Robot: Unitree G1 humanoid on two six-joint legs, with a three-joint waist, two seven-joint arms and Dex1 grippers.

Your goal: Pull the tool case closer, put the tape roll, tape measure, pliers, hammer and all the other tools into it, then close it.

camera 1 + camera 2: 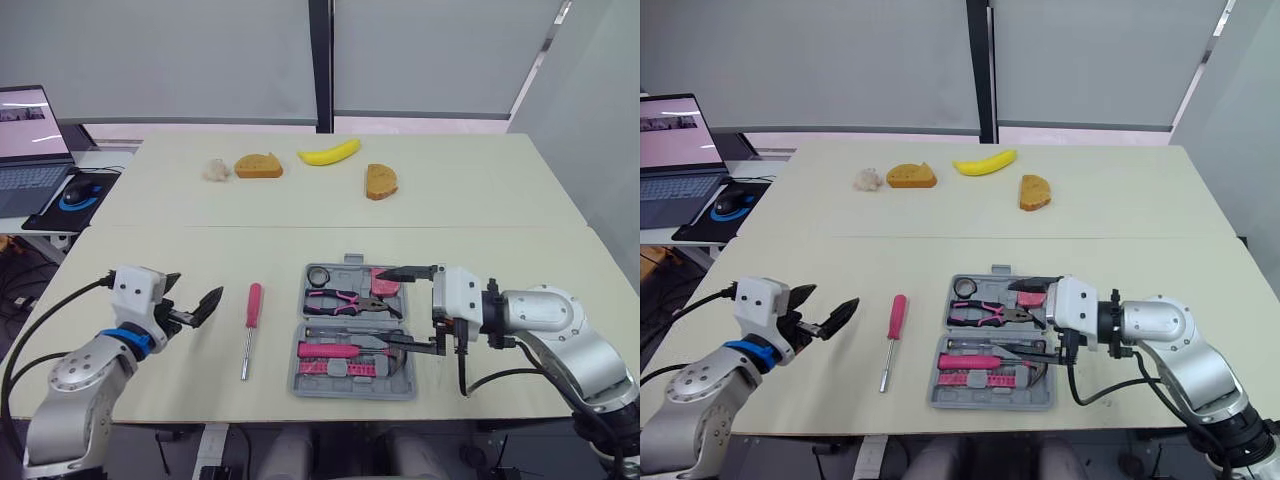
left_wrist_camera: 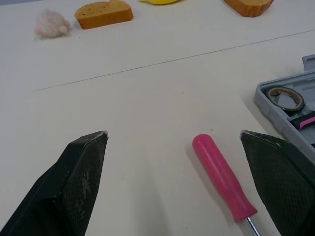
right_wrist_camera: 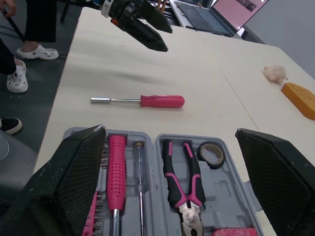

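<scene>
In the left eye view, the open grey tool case (image 1: 345,390) is seen low in the centre of the frame, on the near part of the cream table (image 1: 480,220). A tape roll (image 1: 319,275) and pink-handled pliers (image 1: 345,300) are held in its far half; more pink-handled tools are laid in its near half. A pink-handled screwdriver (image 1: 249,330) is left on the table just left of the case, apart from it. The left gripper (image 1: 198,287) is held at lower left with its jaws spread, empty, near the screwdriver. The right gripper (image 1: 385,307) is placed over the case's right side, jaws spread wide and nothing pinched. A banana (image 1: 329,152), two bread slices (image 1: 258,165) and a fuzzy ball (image 1: 215,170) are seen at the top centre, and a laptop (image 1: 28,140) at upper left.

In the left wrist view, the screwdriver's handle is seen between the spread black fingers (image 2: 81,182), untouched, with the case's corner and the tape roll just beyond.

In the right wrist view, the pliers and tape roll are framed in the case between the widely parted fingers (image 3: 69,187). The screwdriver is seen beyond the case, and a person's white shoes (image 3: 37,50) stand on the floor.
</scene>
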